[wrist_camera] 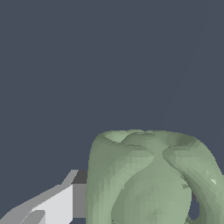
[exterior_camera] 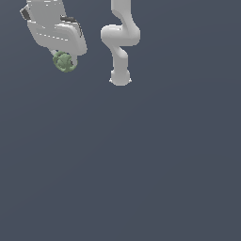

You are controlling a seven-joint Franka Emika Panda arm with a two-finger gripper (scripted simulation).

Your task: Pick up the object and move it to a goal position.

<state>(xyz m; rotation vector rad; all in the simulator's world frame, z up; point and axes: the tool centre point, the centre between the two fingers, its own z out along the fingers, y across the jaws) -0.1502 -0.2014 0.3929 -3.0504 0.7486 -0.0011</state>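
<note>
The object (exterior_camera: 64, 61) is a small pale-green bumpy lump at the upper left of the exterior view, tucked right under the white gripper (exterior_camera: 62, 55). In the wrist view the object (wrist_camera: 148, 179) fills much of the picture, with one white and grey finger (wrist_camera: 65, 201) pressed against its side. The other finger is hidden behind the lump. The gripper looks shut on the object, and the fingers show partly below the hand's body in the exterior view.
The white arm's base and lower links (exterior_camera: 120, 47) stand at the top centre of the exterior view, to the right of the gripper. A plain dark grey-blue floor (exterior_camera: 141, 164) spreads through the remainder of the view.
</note>
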